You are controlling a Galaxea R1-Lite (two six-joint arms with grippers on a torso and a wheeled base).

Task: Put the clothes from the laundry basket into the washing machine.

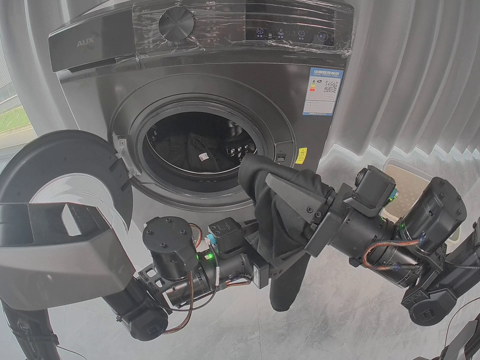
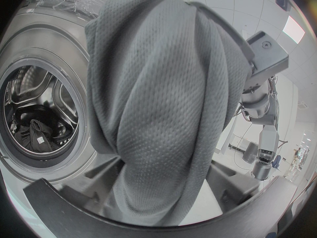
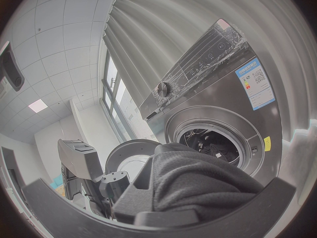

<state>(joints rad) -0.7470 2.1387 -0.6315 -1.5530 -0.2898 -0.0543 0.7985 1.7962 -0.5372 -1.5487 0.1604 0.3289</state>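
Dark garment [image 2: 158, 99], left fingers [image 2: 232, 184] half-hidden

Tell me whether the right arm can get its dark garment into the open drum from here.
Probably yes: the door is swung aside and the drum opening lies just beyond the dark garment in the right hand.

Washer [image 1: 210, 83]: grey metal, smooth satin sheen. Panel film [image 1: 240, 26]: clear plastic, crinkled, glossy. Drum [image 2: 33, 83]: polished steel. Garment [image 1: 270, 216]: dark matt knit cloth, fine mesh texture. Floor [image 1: 350, 316]: smooth, slightly glossy.
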